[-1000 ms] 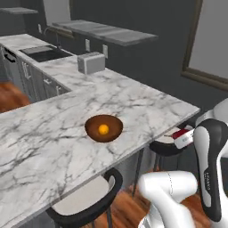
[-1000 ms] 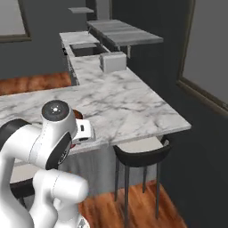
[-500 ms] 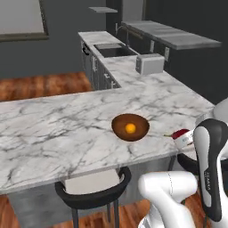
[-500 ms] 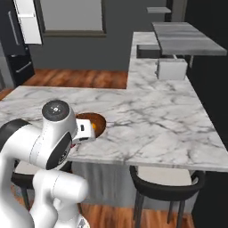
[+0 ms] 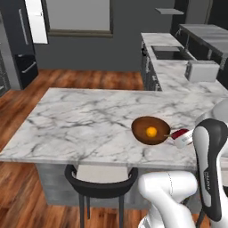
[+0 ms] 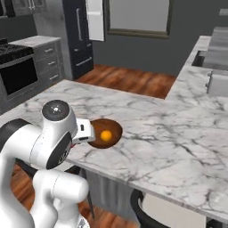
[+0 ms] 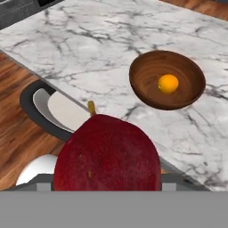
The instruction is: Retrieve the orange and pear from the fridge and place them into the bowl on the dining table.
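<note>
— Which step was in hand?

— The second fruit. The orange (image 7: 168, 83) already lay in the bowl (image 7: 147, 87) on the marble surface (image 5: 89, 120), and the pincer (image 7: 107, 189) pinched a dark red, stemmed fruit (image 7: 107, 153) (the pear, I judged), near the bowl and beside the surface's edge.

— And next?

— It needed carrying over the bowl, lowering, then releasing clear of the orange.
</note>
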### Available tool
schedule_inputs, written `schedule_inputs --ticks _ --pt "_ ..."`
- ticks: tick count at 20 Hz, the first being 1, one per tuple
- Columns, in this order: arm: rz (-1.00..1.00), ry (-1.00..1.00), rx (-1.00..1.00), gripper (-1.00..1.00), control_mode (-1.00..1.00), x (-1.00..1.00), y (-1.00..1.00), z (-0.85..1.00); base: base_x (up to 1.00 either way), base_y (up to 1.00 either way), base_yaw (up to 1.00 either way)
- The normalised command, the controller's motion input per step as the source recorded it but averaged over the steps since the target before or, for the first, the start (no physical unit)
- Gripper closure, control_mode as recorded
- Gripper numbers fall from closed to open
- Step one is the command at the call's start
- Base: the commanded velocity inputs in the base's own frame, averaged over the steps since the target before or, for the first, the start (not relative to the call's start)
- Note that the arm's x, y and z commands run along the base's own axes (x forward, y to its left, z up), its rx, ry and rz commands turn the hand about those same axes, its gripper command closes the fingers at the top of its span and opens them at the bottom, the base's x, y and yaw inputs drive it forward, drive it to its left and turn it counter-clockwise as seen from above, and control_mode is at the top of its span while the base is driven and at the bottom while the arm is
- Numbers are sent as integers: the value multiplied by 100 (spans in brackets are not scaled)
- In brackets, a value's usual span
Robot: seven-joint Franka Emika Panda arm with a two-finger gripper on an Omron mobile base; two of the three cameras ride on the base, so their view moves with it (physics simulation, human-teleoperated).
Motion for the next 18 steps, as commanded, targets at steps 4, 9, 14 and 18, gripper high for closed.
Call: schedule_inputs --ticks 4,9,14,18 --pt "0 0 0 100 100 0 0 0 71 -4 38" --pt "0 0 0 100 -100 9 0 -5 21 0 7" --pt "-6 0 -3 100 -100 46 -23 -27 0 0 0" --pt "-16 0 -4 100 -100 34 -10 -28 0 0 0"
